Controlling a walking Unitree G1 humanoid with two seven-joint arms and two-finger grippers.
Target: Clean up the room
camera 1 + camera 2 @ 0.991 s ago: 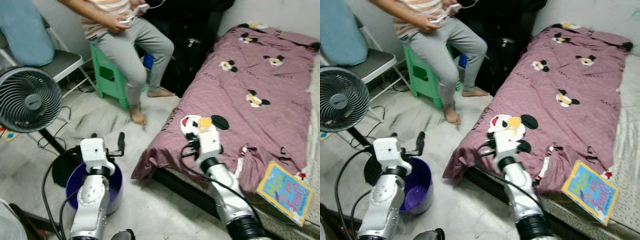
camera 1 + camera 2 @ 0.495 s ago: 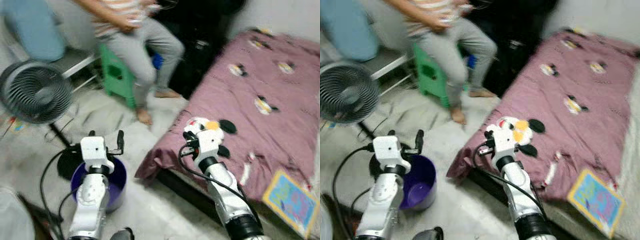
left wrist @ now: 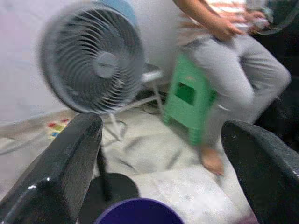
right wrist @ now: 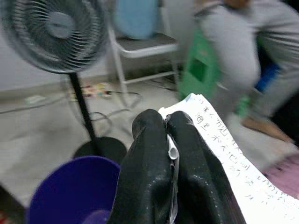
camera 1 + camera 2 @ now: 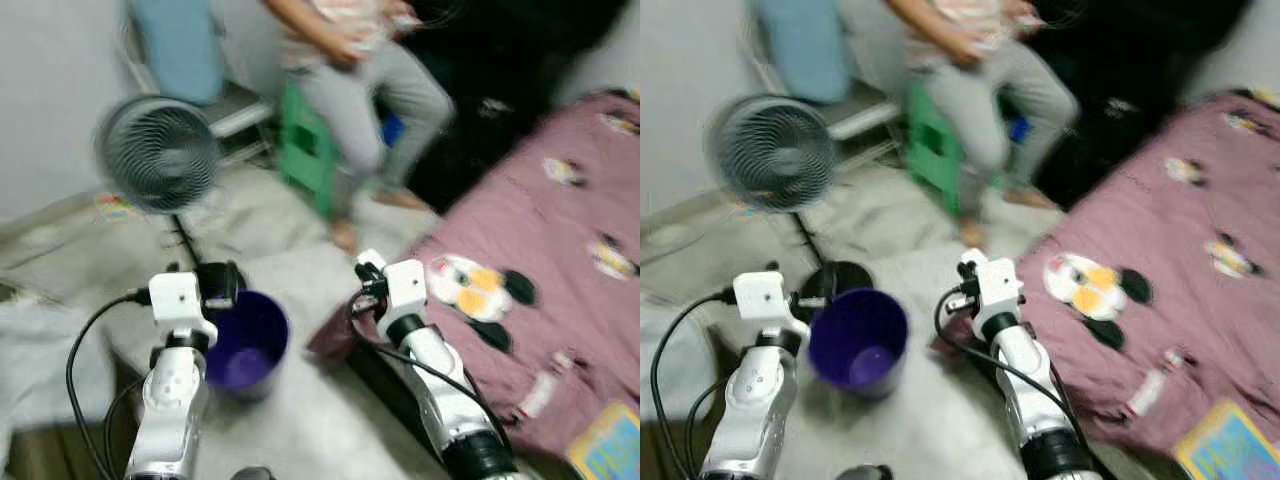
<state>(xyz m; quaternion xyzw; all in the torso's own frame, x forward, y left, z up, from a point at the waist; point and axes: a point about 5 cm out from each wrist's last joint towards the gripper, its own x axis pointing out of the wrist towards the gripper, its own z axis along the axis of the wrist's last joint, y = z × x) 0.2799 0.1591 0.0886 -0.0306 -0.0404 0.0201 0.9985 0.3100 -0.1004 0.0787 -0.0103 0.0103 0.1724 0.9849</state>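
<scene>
A home bedroom: bed (image 5: 600, 330) under a pink cartoon-print blanket (image 5: 570, 230), standing fan (image 5: 158, 155) on the pale floor (image 5: 270, 225), folding chair (image 4: 140, 44), green stool (image 5: 305, 155) with a person (image 5: 375, 70) seated.

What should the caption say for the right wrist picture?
Right gripper pinching a printed paper sheet to the right of the purple bin, fan behind.

Pale floor (image 5: 290, 250), standing fan (image 5: 160, 155), green stool (image 5: 305, 160), folding chair (image 4: 145, 46), purple-covered bed (image 5: 560, 260).

printed white paper (image 4: 219, 149) | pinched between right fingers (image 4: 154, 177)
</scene>
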